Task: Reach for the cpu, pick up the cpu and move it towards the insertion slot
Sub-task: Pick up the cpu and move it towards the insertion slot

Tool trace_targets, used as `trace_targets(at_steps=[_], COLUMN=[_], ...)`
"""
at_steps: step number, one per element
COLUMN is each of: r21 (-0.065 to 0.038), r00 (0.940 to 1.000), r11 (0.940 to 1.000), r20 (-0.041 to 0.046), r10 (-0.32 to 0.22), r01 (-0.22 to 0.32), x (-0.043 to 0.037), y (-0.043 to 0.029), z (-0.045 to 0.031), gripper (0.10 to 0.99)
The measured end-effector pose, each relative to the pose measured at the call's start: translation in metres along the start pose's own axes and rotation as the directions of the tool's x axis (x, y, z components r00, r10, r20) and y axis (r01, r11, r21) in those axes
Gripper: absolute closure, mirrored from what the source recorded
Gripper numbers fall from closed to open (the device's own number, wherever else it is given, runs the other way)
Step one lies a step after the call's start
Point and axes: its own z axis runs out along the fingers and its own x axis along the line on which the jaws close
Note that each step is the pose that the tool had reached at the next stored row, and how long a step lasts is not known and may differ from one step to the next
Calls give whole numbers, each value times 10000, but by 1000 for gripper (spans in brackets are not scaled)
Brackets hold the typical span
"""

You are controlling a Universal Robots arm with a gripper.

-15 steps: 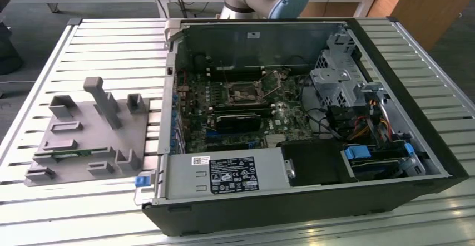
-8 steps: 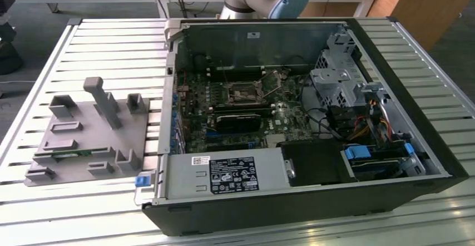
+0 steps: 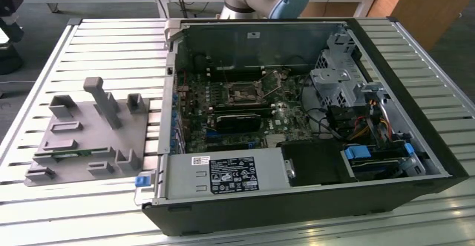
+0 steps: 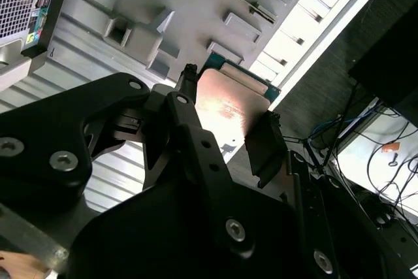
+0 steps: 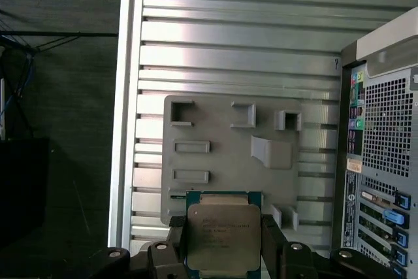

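Two black fingers (image 5: 273, 243) of the gripper (image 5: 224, 253) squeeze the cpu (image 5: 223, 234), high above the grey fixture (image 5: 228, 155).

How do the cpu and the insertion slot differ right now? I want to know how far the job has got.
The cpu is a silvery metal-topped chip with a green edge; the insertion slot is a dark centre inside a metal frame.
The cpu sits between the gripper fingers above the grey fixture; the insertion slot lies fixed inside the computer case.
Both are square.
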Motion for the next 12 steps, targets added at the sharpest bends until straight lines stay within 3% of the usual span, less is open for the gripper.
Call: trace_targets(at_steps=[12], r21=[-1], r00=[10000], r11=[10000], r20=[1], r10=[0], r01=[0], x=[-199], y=[-7], z=[1], gripper=[541])
